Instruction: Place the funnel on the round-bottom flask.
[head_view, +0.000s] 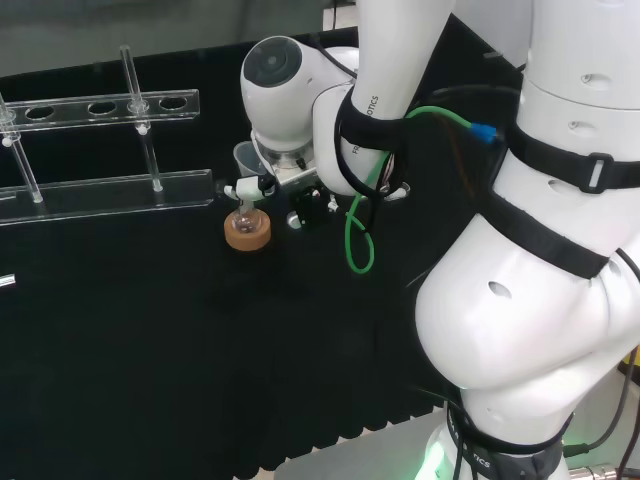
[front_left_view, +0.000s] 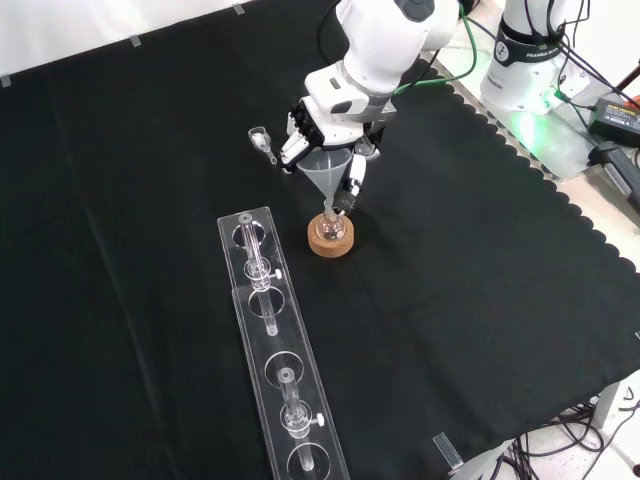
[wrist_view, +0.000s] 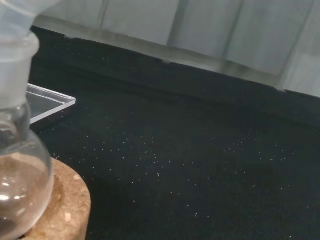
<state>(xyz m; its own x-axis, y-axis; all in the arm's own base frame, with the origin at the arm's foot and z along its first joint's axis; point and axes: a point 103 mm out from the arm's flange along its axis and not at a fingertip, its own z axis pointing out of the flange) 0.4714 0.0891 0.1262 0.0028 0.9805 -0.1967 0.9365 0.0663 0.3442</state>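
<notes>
Near the tabletop's (front_left_view: 150, 150) middle, the funnel (front_left_view: 327, 173) is gripped by the hand (front_left_view: 318, 125), its stem in the round-bottom flask (front_left_view: 331, 226) on a cork ring (front_left_view: 330, 242).

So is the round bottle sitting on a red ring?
No, the round-bottom flask sits on a brown cork ring, as the front view shows.

White arm bent low, hand (front_left_view: 325, 135) down, fingers curled
</notes>
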